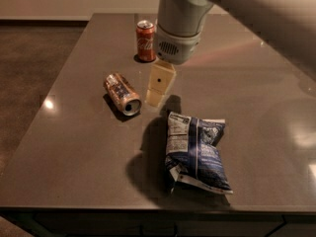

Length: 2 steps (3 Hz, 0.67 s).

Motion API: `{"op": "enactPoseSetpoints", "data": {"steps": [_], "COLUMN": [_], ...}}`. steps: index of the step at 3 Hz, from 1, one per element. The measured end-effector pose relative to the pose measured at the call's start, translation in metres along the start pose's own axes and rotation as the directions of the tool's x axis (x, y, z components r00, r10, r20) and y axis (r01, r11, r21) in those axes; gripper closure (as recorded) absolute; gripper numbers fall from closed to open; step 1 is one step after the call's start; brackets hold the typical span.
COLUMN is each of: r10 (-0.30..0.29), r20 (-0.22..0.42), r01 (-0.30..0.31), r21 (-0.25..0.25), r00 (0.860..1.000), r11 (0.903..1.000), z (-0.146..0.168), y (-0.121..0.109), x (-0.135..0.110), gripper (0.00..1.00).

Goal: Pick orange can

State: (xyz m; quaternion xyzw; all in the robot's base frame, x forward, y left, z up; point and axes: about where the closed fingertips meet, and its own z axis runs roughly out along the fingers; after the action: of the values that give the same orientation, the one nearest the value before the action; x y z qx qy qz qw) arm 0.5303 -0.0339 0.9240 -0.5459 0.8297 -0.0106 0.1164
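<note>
The gripper (157, 90) hovers just beside the toppled orange can (122, 94), seemingly apart; whether open or closed cannot be told.

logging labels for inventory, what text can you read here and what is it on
Nothing can be read.
red can: white script lettering, too blurred to read.
chip bag: white printed panel, print too small to read.
orange can: no text legible.
pincer, close beside the orange can: no text.
</note>
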Motion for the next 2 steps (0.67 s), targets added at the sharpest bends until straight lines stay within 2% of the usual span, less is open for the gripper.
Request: {"op": "enactPoseSetpoints", "data": {"steps": [1, 2], "r10": [0.095, 0.166], "r20": [-0.006, -0.010], "r01": [-0.095, -0.166], "r21": [-0.035, -0.063], "r00": [0.995, 0.986], "r11": [0.9949, 0.9841], "z": [0.020, 0.035], "y": [0.001, 0.000], "x": [-0.039, -0.071], "gripper": [0.00, 0.00]}}
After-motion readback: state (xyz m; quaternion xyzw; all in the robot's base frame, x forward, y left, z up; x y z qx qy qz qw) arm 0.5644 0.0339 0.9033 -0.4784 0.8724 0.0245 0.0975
